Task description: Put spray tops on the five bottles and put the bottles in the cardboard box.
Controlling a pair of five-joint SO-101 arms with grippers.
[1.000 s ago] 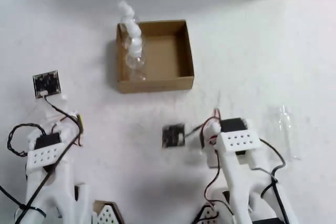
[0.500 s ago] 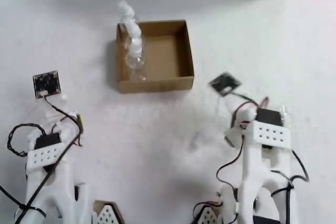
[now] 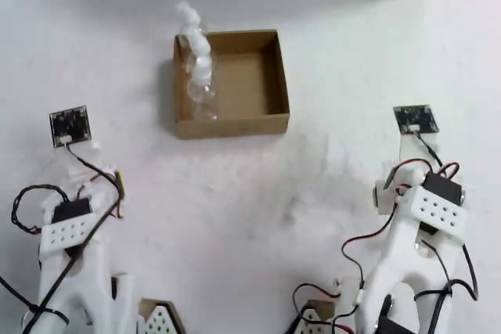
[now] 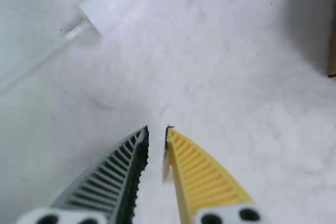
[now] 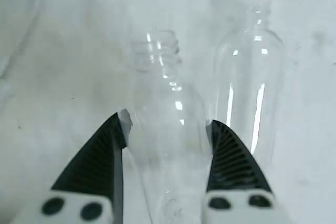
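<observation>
1. The white table (image 3: 352, 52) carries everything.
2. The cardboard box (image 3: 266, 76) sits open-topped at the middle far side; most of its floor is bare.
3. Inside it, against one side wall, are clear bottles with white spray tops (image 3: 200, 68) (how many, I cannot tell).
4. The right gripper (image 5: 168, 121) is spread wide, its jaws on either side of an uncapped clear bottle (image 5: 163, 77) lying on the table.
5. A second uncapped bottle (image 5: 247, 93) lies just beside the first.
6. The left gripper (image 4: 157, 129) is nearly closed and holds nothing.
7. A loose spray top (image 4: 107, 6) with its tube lies on the table beyond it.
</observation>
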